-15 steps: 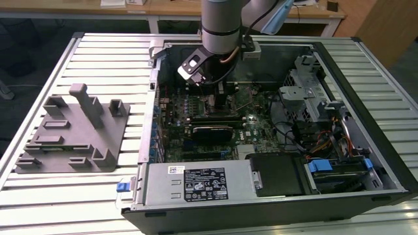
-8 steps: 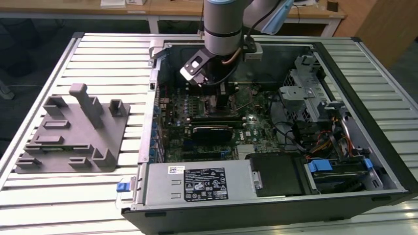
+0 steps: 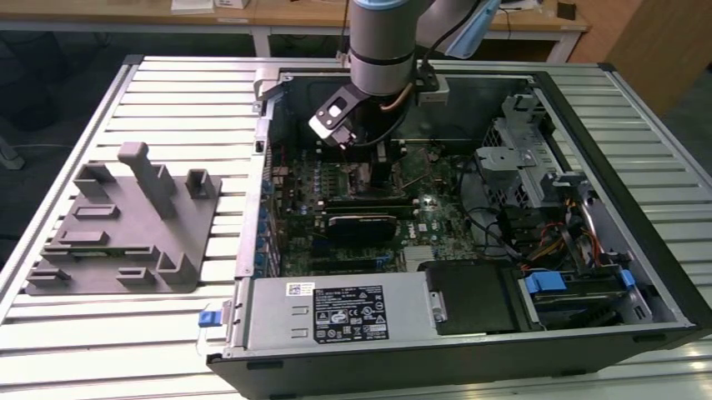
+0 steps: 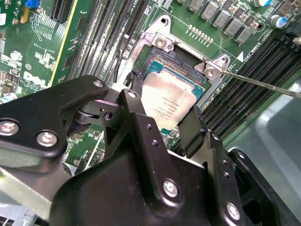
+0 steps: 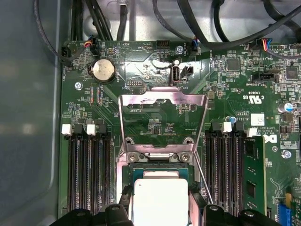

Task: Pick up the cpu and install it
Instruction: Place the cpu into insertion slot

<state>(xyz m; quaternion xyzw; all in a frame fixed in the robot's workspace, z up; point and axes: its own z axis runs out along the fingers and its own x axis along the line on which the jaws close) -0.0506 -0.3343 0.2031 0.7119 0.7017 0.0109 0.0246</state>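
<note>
— CPU, item one. Exterior view?
— Arm reaches into the open computer case. Gripper low over the motherboard. Grey fixture well apart, on the slatted table at the exterior view's left.
— Second wrist view?
— CPU, silver top up, over the socket. Two black fingers set against its opposite edges (a narrow grip, closed on the chip). Thin metal lever stands off to one side.
— First wrist view?
— CPU between the fingers, at the socket. Load plate flipped up. Memory slots on either side. Seated or just above the socket: cannot tell.
</note>
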